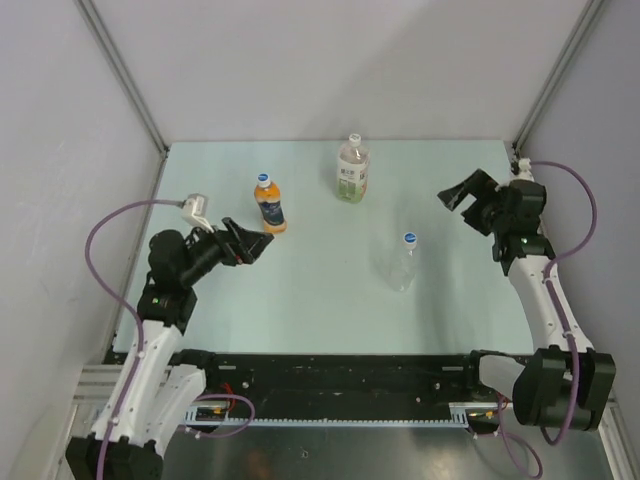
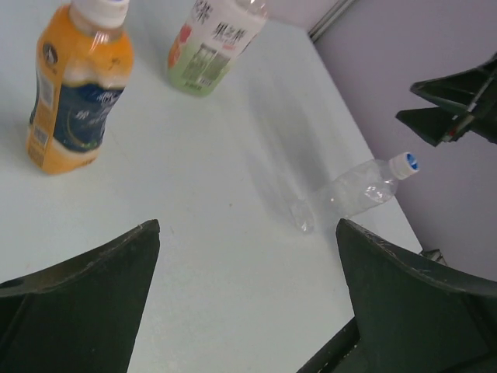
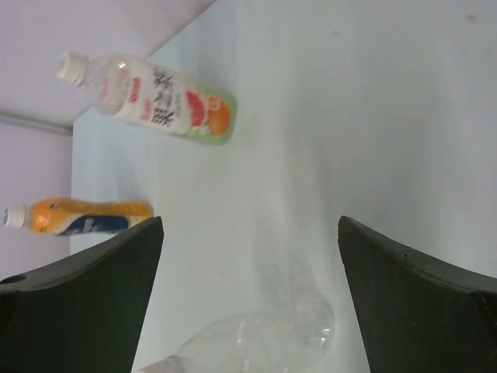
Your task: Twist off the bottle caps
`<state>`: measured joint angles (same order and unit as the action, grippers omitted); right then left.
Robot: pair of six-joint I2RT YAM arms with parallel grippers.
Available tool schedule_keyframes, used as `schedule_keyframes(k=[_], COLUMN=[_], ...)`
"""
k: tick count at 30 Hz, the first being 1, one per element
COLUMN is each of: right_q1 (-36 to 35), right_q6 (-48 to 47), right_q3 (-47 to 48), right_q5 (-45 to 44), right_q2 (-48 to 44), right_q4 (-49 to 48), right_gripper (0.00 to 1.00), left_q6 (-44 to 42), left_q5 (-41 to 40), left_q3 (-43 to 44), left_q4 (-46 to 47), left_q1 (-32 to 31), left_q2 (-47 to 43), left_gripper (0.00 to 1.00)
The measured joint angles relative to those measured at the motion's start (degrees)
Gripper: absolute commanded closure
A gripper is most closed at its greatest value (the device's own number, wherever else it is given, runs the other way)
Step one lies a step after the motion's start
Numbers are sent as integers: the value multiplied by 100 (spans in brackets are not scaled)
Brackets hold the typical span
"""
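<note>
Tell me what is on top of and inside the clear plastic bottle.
A small round blue plastic cap sits on the clear plastic bottle, hiding its mouth. Inside, no liquid shows.

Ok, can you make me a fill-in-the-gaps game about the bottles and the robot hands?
The table has ___ bottles standing on it.
The bottle nearest the left hand holds ___ drink.
The clear bottle wears a cap that is white and ___.
The left hand and the right hand both stand ___, holding nothing.
Missing words: three, orange, blue, open.
</note>
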<state>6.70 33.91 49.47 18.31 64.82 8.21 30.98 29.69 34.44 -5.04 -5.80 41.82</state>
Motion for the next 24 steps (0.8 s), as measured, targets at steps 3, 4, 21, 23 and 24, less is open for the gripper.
schedule_keyframes(k=[3,4,21,23,24], right_q1=[-522,-723,-3523,-3862,-4107], right_q6=[-153,-212,-1473,-1480,-1478], right_q3=[400,573,2326,2330,2330], right_q5=[-254,-361,-2981,-3410,-3711], right_q2=[2,2,-26,39,114], right_q4=[284,396,2092,2306,2448], right_gripper=[1,1,3,3,3], left_q6=[-7,-7,98,83,59], left_q5=[48,74,315,365,387], left_q3=[0,0,-264,-264,-264], left_q4=[0,0,-116,-144,-160], left_q1=[20,20,33,33,33], left_q2=[-415,-505,407,514,551], left_gripper=[1,1,1,1,1])
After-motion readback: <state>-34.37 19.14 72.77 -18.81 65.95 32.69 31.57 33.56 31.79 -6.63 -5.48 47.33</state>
